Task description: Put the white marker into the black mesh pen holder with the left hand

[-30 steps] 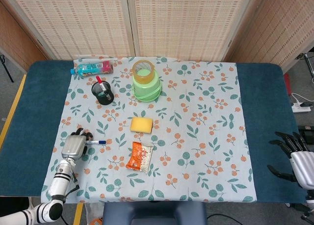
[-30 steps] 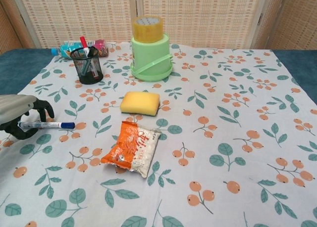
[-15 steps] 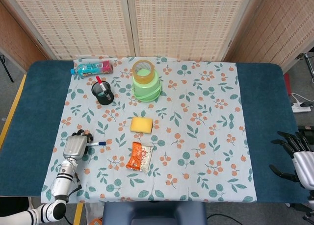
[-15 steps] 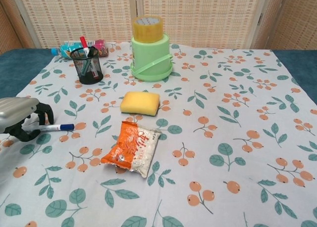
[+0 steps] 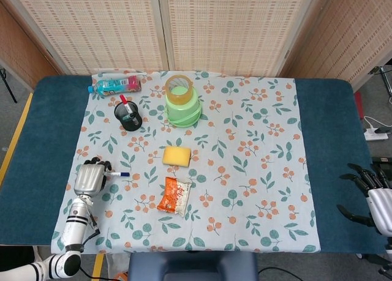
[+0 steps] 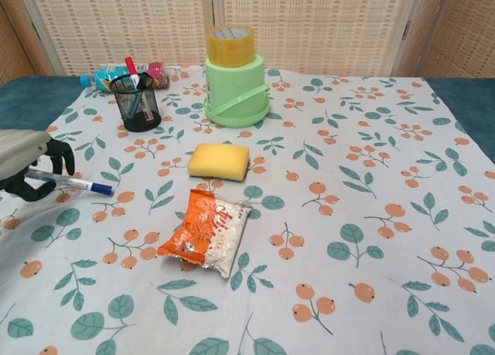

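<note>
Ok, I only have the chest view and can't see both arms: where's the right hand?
Observer: The right hand is at the table's near right corner, off the cloth, fingers spread, holding nothing.
Operator: And the left, cut off at my frame edge?
Observer: The whole left hand is over the cloth's left edge, holding the white marker.
Operator: Room in the holder?
Observer: From above, the black mesh pen holder shows open space beside a red-capped pen.

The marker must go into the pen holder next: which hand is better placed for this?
Left. The left hand already holds the marker on the holder's side; the right hand is open at the table's near right corner.
</note>
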